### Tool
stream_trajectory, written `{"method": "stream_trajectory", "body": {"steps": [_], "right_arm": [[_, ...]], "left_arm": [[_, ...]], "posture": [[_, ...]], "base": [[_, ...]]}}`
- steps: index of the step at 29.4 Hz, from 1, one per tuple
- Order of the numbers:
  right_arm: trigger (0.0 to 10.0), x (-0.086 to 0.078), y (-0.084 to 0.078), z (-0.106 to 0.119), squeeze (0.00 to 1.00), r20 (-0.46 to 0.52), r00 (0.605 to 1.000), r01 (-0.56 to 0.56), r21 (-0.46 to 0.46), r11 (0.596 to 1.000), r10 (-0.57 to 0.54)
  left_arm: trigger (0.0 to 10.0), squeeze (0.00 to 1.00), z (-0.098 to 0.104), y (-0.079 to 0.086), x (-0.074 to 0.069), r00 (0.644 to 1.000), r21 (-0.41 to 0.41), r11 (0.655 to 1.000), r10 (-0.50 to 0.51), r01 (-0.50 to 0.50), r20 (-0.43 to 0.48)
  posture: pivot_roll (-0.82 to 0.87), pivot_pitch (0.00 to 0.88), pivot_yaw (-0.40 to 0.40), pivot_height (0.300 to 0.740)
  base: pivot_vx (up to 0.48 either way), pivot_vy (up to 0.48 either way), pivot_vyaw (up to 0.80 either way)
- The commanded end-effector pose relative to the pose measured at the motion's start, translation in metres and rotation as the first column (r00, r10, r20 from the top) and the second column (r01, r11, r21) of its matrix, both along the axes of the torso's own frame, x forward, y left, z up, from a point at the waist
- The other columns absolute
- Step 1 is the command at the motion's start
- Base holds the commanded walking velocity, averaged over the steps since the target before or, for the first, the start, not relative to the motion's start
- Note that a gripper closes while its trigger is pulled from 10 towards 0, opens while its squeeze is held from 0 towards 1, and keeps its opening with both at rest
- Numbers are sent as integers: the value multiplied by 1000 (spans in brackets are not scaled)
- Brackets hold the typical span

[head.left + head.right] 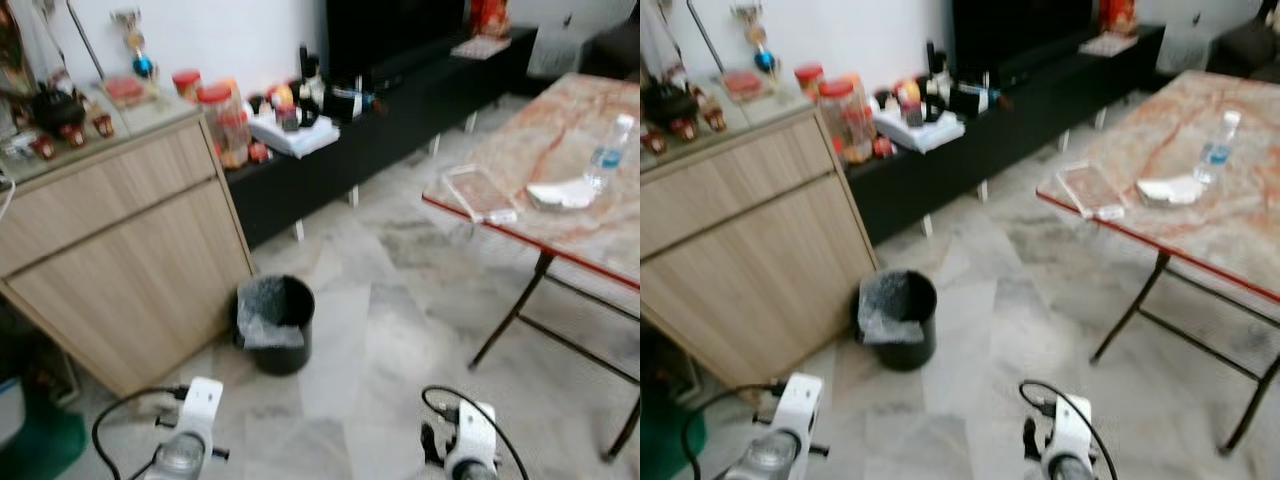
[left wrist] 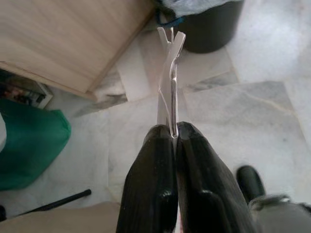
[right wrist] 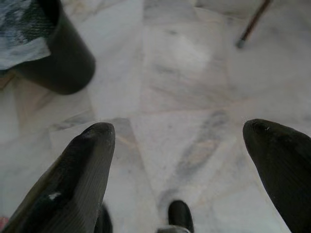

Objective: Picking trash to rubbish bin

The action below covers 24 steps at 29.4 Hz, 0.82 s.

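I'm seeing a thin clear plastic strip (image 2: 169, 82) sticking out edge-on at centre frame, pinched by the left gripper (image 2: 175, 138). The black round bin (image 1: 274, 322), lined with a grey bag, is standing lower centre-left.

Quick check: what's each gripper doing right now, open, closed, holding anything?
Left gripper: closed on a thin clear plastic piece.
Right gripper: open, fingers wide apart, holding nothing.

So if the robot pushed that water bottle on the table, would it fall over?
Probably, yes. The water bottle stands upright, tall and narrow, so a push near its top would likely tip it. It looks like thin clear plastic, so it is probably light and would slide or roll on the smooth table. How full it is cannot be told.
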State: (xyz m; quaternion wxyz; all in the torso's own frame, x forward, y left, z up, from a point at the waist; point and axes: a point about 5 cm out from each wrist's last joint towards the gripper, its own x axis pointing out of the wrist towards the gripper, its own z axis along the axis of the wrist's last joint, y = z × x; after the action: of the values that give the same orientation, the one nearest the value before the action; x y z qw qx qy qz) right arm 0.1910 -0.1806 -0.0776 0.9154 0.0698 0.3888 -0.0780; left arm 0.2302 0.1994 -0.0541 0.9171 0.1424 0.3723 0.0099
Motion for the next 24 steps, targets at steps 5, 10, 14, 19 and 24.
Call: {"method": "stream_trajectory", "body": {"steps": [5, 10, 14, 19, 24], "right_arm": [[10000, 3, 13, 0, 0, 7, 999, -38, 12, 999, 38], [10000, 2, 14, 0, 0, 5, 1000, -30, 21, 999, 30], [10000, 1, 14, 0, 0, 4, 999, -34, 21, 999, 34], [10000, 1, 15, 0, 0, 4, 999, -37, 22, 999, 37], [10000, 2, 16, 0, 0, 6, 999, -41, 25, 999, 40]], "left_arm": [[10000, 0, 1, 13, -3, 1000, 35, 999, 11, -11, -13], [10000, 0, 1, 14, -3, 1000, 38, 999, 7, -7, -13], [10000, 0, 1, 14, -2, 1000, 41, 999, 3, -3, -12], [10000, 0, 2, 14, -1, 1000, 44, 999, -1, 1, -9], [10000, 0, 2, 14, 0, 1000, 44, 999, -3, 3, -4]], "posture": [[-76, 0, 87, 740], [-77, 0, 91, 740], [-78, 0, 92, 740], [-78, 0, 94, 740], [-77, 0, 95, 740]], "base": [[337, 0, 536], [338, 0, 386], [334, 0, 0], [337, 0, 0], [339, 0, 0]]}}
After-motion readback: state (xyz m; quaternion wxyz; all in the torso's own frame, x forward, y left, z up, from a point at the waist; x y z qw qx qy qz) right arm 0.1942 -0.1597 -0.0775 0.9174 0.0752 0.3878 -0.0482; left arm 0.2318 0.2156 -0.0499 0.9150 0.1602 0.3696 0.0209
